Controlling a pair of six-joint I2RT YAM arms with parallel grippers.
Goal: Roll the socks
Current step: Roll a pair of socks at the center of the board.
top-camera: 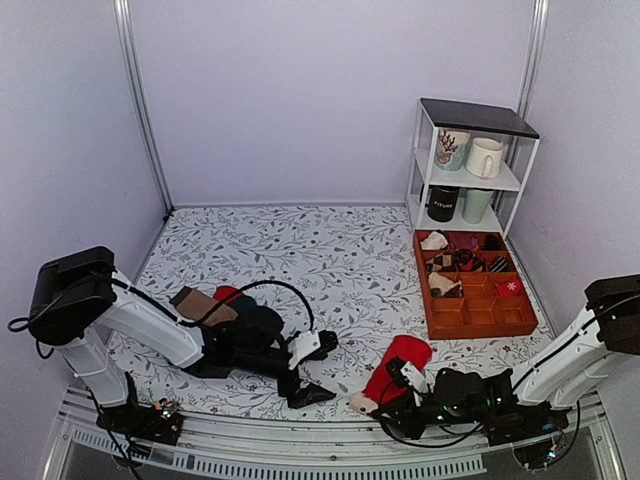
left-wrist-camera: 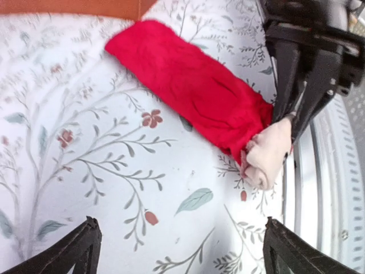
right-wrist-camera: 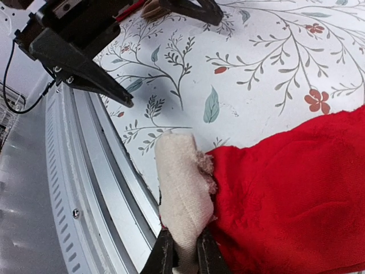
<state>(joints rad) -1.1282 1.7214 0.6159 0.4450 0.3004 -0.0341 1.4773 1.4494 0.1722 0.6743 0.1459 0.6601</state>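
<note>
The socks [top-camera: 402, 362] lie flat near the table's front edge, a bright red pair with a pale beige end [top-camera: 361, 402]. In the left wrist view the red socks [left-wrist-camera: 188, 85] stretch diagonally and the beige end [left-wrist-camera: 268, 154] is bunched at the lower right. My right gripper [right-wrist-camera: 185, 251] is shut on that beige end [right-wrist-camera: 179, 188], low beside the red fabric [right-wrist-camera: 296, 194]. It comes in from the right, and its fingers [left-wrist-camera: 296, 114] show in the left wrist view too. My left gripper [left-wrist-camera: 179, 224] stands wide open left of the socks, holding nothing, its fingers [top-camera: 310, 393] apart.
An orange compartment tray [top-camera: 482, 331] with small items sits at the right. Behind it stands a white shelf [top-camera: 475, 185] of mugs. A tan-brown sock [top-camera: 198, 303] and a dark green sock [top-camera: 258, 322] lie by my left arm. The metal table rail [right-wrist-camera: 85, 188] runs just beside the beige end.
</note>
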